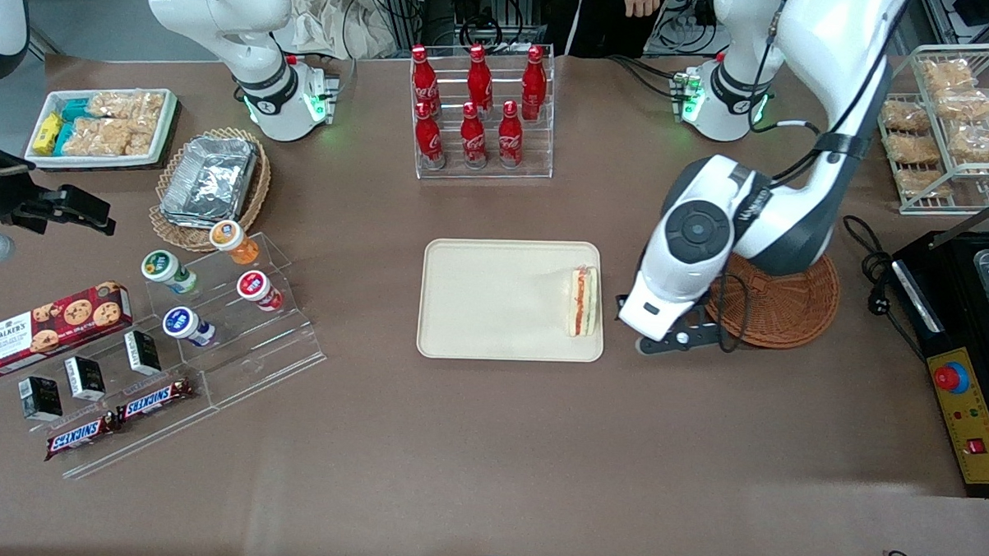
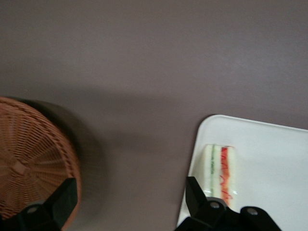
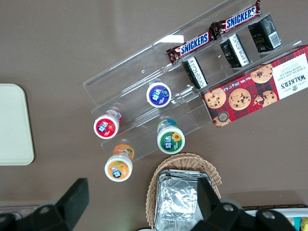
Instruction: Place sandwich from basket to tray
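Observation:
The sandwich (image 1: 582, 300), a pale wedge with red and green filling, lies on the cream tray (image 1: 494, 298), at the tray's edge toward the working arm's end. The round reddish-brown basket (image 1: 789, 309) sits beside the tray, partly under the arm, and nothing shows in its visible part. My gripper (image 1: 677, 338) hangs open over the bare table strip between tray and basket, holding nothing. In the left wrist view my gripper (image 2: 130, 197) straddles brown table, with the basket (image 2: 29, 159) by one finger and the sandwich (image 2: 220, 168) on the tray (image 2: 269, 144) by the other.
A clear rack of red cola bottles (image 1: 480, 113) stands farther from the camera than the tray. Toward the parked arm's end are a lacy basket of foil containers (image 1: 210, 182), yogurt cups on an acrylic stand (image 1: 214, 301) and a cookie box (image 1: 53, 324). A black machine (image 1: 965, 352) sits past the basket.

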`<state>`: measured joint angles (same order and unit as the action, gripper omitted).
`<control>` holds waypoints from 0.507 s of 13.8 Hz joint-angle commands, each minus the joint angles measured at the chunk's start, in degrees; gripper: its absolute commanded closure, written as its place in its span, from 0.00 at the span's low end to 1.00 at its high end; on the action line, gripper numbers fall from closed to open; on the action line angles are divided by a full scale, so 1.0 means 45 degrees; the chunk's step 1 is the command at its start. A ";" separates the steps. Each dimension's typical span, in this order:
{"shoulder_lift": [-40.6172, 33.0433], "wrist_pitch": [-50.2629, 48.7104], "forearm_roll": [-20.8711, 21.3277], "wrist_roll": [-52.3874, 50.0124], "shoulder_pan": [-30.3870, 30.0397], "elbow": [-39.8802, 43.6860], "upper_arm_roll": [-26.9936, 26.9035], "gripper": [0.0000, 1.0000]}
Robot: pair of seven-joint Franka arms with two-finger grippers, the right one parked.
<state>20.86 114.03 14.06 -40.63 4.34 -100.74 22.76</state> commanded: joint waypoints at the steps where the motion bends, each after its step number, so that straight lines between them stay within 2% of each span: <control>1: -0.1155 -0.0573 -0.0330 0.1640 -0.0379 -0.0368 -0.0560 0.00; 4: -0.1956 -0.1256 -0.1364 0.3806 -0.0281 -0.0368 -0.1733 0.00; 7: -0.2602 -0.1823 -0.1951 0.5293 -0.0261 -0.0290 -0.2613 0.00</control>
<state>12.18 107.35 7.29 -20.99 2.89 -100.79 13.08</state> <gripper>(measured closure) 0.000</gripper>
